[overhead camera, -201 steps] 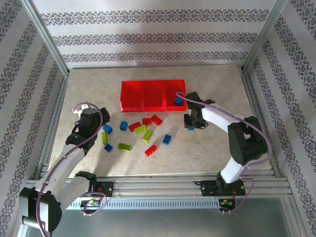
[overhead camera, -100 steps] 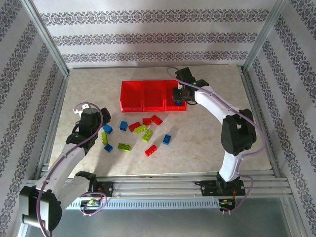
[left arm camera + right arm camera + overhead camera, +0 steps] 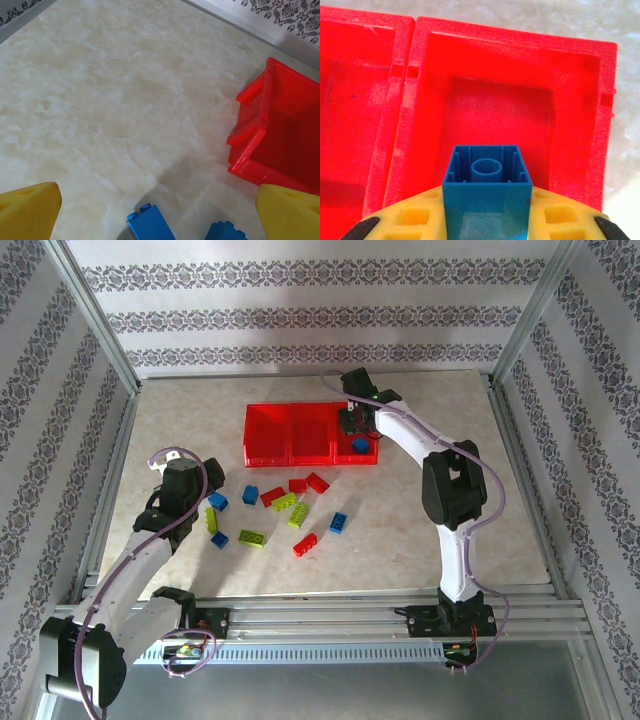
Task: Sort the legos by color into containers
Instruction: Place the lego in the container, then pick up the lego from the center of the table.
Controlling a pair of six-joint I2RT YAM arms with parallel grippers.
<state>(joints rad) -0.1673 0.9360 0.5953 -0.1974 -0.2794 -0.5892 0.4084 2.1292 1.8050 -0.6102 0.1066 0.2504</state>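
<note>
Beige marbled table (image 3: 430, 530). The red three-bin tray (image 3: 270, 435) rests on it, end bin beneath the right gripper (image 3: 352, 423). Loose red, blue and green legos (image 3: 290, 510) lie scattered just beside the left gripper (image 3: 203, 502), near the tray.

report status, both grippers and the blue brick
Right gripper shut on blue lego, above end bin. Left gripper open, well above table by loose blue legos. Nothing seen between lego and bin.

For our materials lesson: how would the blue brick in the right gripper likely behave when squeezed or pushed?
The blue brick looks hollow underneath, so probably light. Clamped in the right gripper it shows no bulging, so likely stiff. Its boxy, flat sides suggest sliding, not rolling.
</note>
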